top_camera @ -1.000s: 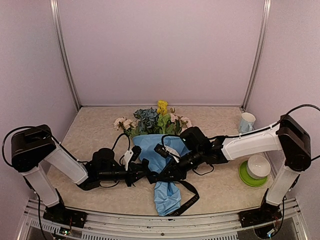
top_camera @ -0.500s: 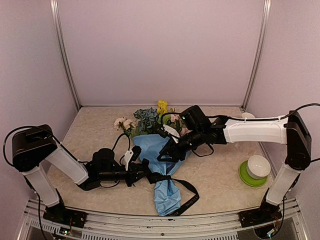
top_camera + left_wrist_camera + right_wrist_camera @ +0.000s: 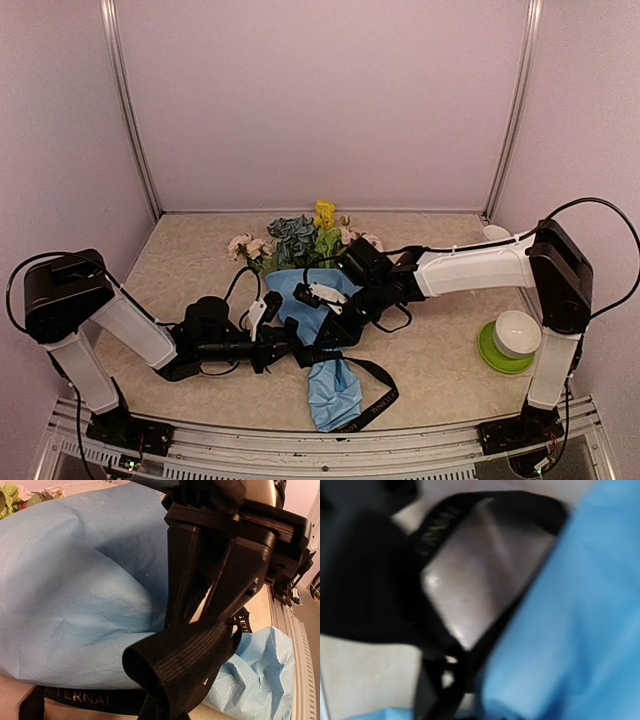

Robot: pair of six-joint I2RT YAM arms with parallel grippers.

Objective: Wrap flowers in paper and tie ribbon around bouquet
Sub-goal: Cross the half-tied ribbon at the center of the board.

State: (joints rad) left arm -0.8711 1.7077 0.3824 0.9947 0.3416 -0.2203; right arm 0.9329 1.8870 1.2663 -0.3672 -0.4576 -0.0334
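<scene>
The bouquet lies mid-table: the flowers stick out at the far end of the light blue paper. The black ribbon passes under the cone and loops out on the right. My left gripper is shut on a folded loop of ribbon, which hides its fingers in the left wrist view. My right gripper comes down onto that loop. Its fingers stand a narrow gap apart, tips hidden behind the ribbon. The right wrist view is blurred, with paper and lettered ribbon.
A white bowl sits on a green saucer at the right. A white cup peeks out behind the right arm at the back right. Pale walls with metal corner posts close in the table.
The right arm swung from the ribbon up to the flowers and back down to the ribbon loop beside the left gripper, its jaws widening then narrowing. The left arm has not moved.
</scene>
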